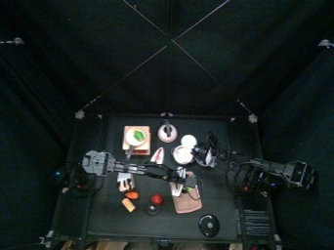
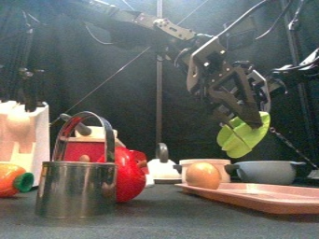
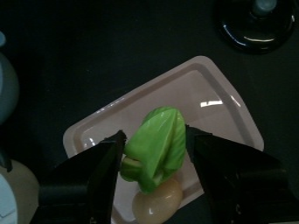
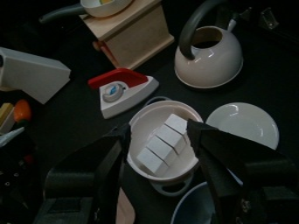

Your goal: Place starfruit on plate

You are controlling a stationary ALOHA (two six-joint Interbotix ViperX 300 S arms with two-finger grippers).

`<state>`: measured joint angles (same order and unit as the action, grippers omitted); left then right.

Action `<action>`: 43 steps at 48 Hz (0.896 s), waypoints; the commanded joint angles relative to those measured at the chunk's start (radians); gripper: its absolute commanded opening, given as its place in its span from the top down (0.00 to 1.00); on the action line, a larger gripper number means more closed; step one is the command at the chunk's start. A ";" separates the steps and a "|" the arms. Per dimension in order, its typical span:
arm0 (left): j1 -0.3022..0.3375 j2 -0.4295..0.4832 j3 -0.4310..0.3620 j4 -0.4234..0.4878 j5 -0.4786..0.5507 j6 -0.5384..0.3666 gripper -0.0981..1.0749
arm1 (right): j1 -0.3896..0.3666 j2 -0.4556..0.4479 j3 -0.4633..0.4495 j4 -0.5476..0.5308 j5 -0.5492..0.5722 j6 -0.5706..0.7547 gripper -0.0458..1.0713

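My left gripper (image 3: 156,145) is shut on the yellow-green starfruit (image 3: 156,154) and holds it in the air above the pale pink plate (image 3: 216,105). In the front view the starfruit (image 2: 243,137) hangs from the gripper (image 2: 240,110) well above the plate (image 2: 268,197). A tan egg-shaped piece (image 2: 202,175) lies on the plate's far end. In the top view the left gripper (image 1: 186,182) is over the plate (image 1: 194,206). My right gripper (image 4: 163,149) is open and rests above a white bowl of white cubes (image 4: 162,147).
A metal cup (image 2: 76,188) and a red fruit (image 2: 122,171) stand at the front left. A dark bowl (image 2: 270,171) stands behind the plate. A white kettle (image 4: 212,58), a tan board (image 4: 135,31), a small white dish (image 4: 246,123) and a red-white piece (image 4: 121,91) lie near the right gripper.
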<state>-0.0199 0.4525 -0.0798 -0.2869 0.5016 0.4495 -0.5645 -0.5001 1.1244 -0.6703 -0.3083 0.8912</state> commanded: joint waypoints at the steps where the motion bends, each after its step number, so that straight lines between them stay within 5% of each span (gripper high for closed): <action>1: 0.003 -0.014 -0.026 -0.008 -0.011 0.002 0.17 | -0.003 -0.014 -0.015 0.005 -0.005 0.000 0.17; 20: 0.006 0.000 -0.028 -0.031 -0.034 0.002 0.16 | -0.005 -0.014 -0.015 0.003 -0.003 0.000 0.17; 43: 0.008 -0.008 -0.028 -0.034 -0.048 0.000 0.04 | -0.003 -0.011 -0.017 0.005 -0.005 0.000 0.17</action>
<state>-0.0153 0.4694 -0.0798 -0.3175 0.4694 0.4495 -0.5660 -0.5001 1.1229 -0.6688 -0.3083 0.8912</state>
